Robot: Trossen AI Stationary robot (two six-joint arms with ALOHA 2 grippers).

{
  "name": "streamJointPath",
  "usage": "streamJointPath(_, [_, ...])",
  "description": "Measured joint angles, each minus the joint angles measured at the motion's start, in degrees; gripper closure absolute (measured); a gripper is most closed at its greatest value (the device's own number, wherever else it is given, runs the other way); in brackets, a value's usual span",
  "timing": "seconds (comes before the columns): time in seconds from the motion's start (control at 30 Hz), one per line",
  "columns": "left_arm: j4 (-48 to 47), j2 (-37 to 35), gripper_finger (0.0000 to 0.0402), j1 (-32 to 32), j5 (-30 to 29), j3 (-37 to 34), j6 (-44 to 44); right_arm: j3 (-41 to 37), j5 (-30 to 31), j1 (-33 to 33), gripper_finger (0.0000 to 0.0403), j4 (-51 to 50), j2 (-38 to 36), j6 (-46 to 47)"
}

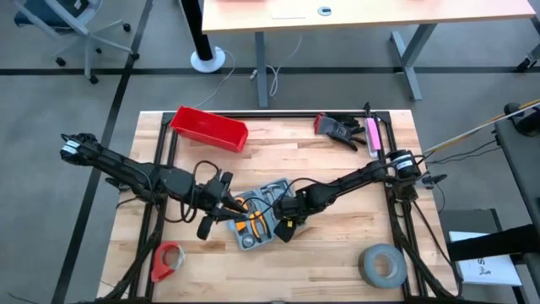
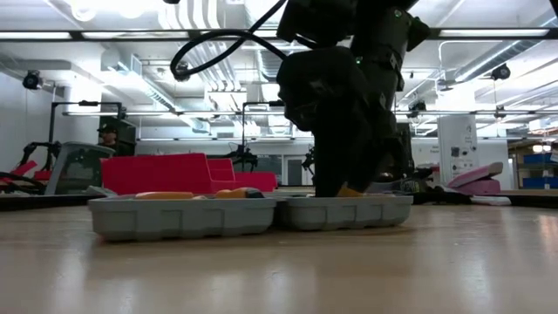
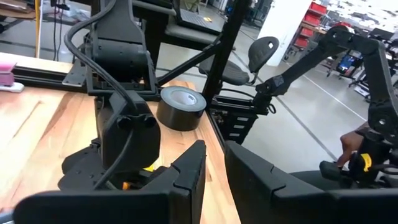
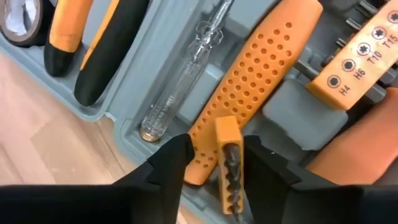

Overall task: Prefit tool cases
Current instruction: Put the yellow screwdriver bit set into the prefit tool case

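Observation:
The grey-blue tool case point(image 1: 261, 215) lies open and flat at the table's middle, both halves point(image 2: 253, 214) resting on the wood. Orange-handled tools, a clear screwdriver point(image 4: 180, 81) and a bit strip point(image 4: 360, 56) lie in its recesses. My right gripper point(image 1: 287, 224) points steeply down into the case. Its fingers point(image 4: 219, 146) stand partly open on either side of a small orange drill-bit holder point(image 4: 229, 168). My left gripper point(image 1: 226, 205) hovers above the case's left edge. Its fingers point(image 3: 215, 163) are almost together, with nothing between them. My right gripper comes from above, slanting down, with the drill-bit holder standing on end between its fingers and the bits facing the wrist camera. One finger point(image 4: 264, 162) lies close along the holder's long side point(image 4: 240, 155). A gap shows at the other finger, so I cannot tell if it is pinched.
A red bin point(image 1: 208, 128) sits at the far left. Black gloves point(image 1: 339, 128) and a pink tool point(image 1: 372, 135) lie at the far right. A grey tape roll point(image 1: 381, 263) is at the near right and a red tape dispenser point(image 1: 167, 260) at the near left.

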Motion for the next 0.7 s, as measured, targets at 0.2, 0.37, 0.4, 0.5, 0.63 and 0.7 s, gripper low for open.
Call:
streamJointPath(0.2, [0.0,0.0,0.0335,0.0,0.0,0.0,0.0,0.3,-0.6,-0.1,0.0302,-0.2,0.0,-1.9])
streamJointPath(0.37, [0.0,0.0,0.0335,0.0,0.0,0.0,0.0,0.3,-0.6,-0.1,0.0306,-0.4,-0.2,-2.5])
streamJointPath(0.4, [0.0,0.0,0.0335,0.0,0.0,0.0,0.0,0.3,-0.5,-0.1,0.0305,-0.5,-0.2,-2.5])
streamJointPath(0.5, [0.0,0.0,0.0335,0.0,0.0,0.0,-0.3,0.3,-0.5,-0.2,0.0303,-2.4,-0.3,-3.0])
streamJointPath(0.63, [0.0,0.0,0.0335,0.0,0.0,0.0,-0.3,0.3,-0.5,-0.3,0.0312,-5.2,-1.0,-3.6])
streamJointPath(0.7, [0.1,0.0,0.0335,0.0,-0.1,0.0,-0.3,0.2,-0.3,-0.3,0.0319,-5.3,-1.5,-3.9])
